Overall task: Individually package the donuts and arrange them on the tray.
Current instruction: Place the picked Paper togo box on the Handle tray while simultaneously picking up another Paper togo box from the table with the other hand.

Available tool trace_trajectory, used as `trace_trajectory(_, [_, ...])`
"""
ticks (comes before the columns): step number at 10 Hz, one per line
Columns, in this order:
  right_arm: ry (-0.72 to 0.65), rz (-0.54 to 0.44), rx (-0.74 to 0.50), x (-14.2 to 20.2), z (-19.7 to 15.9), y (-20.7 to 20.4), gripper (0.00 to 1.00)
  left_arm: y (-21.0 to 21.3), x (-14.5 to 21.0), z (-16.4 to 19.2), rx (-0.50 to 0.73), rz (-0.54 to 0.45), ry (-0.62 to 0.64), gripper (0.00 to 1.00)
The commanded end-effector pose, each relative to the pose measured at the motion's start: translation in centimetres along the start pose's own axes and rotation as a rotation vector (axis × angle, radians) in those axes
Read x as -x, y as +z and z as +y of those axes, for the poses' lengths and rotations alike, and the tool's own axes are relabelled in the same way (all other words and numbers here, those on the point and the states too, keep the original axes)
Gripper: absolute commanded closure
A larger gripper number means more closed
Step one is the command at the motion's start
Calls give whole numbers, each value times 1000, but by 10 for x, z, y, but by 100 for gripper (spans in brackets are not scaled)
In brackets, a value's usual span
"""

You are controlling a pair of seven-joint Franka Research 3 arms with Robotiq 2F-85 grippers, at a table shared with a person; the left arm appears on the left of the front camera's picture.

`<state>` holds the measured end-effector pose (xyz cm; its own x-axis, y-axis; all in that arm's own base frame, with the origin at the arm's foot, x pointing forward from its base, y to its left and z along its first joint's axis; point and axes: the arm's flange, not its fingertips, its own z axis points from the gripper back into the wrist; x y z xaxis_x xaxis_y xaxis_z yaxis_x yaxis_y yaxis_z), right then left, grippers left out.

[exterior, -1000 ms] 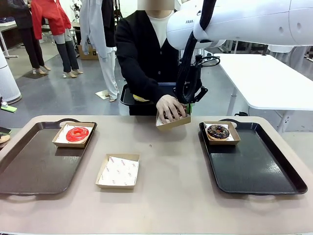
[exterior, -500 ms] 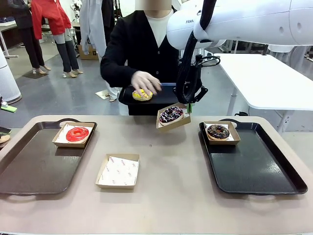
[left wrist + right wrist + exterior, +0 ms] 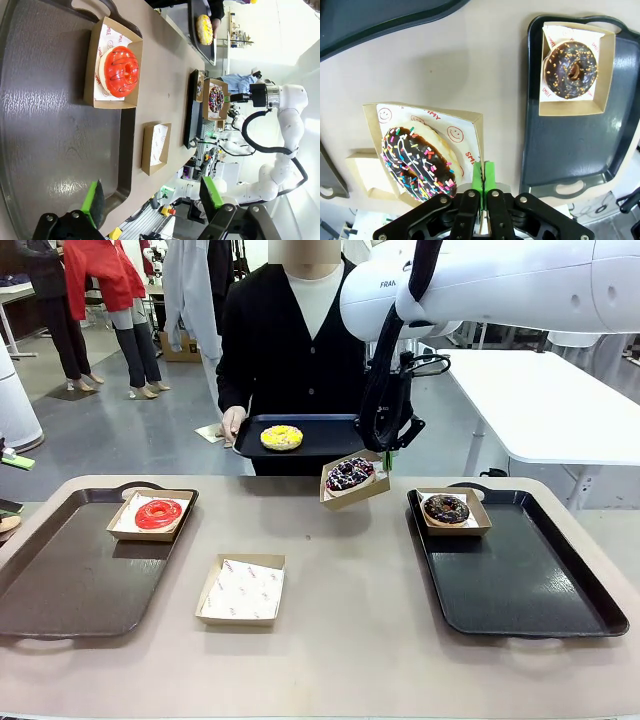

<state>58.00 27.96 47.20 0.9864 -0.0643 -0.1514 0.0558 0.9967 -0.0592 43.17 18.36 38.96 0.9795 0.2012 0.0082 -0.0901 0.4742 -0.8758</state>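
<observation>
Above far edge of table [image 3: 340, 540], right gripper [image 3: 388, 456] hangs downward, fingers pinched on rim of tilted box [image 3: 355, 494], sprinkled donut [image 3: 349, 474] inside; left gripper [image 3: 152, 196] spread wide over left tray [image 3: 45, 125].

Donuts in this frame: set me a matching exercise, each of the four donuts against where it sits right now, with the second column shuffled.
Column one
1. red donut
2. yellow donut
3. chocolate donut
4. rainbow-sprinkled donut

Column two
A. boxed, on the right tray
B. in the box pinched by the right gripper
C. on the black tray that the person holds
D. boxed, on the left tray

Pairs: 1-D, 2-C, 3-A, 4-B
</observation>
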Motion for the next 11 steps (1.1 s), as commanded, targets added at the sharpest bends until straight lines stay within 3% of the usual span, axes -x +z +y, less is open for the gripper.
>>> trace_trajectory(1, [-1, -1, -1, 1, -1, 0, 100, 1, 0, 0, 0, 3, -15, 0])
trace_trajectory(7, [0, 0, 0, 0, 0, 0, 99, 0, 0, 0, 0, 0, 0, 0])
trace_trajectory(11, [59, -67, -67, 62, -66, 21, 99, -10, 5, -62, -230, 14, -63, 0])
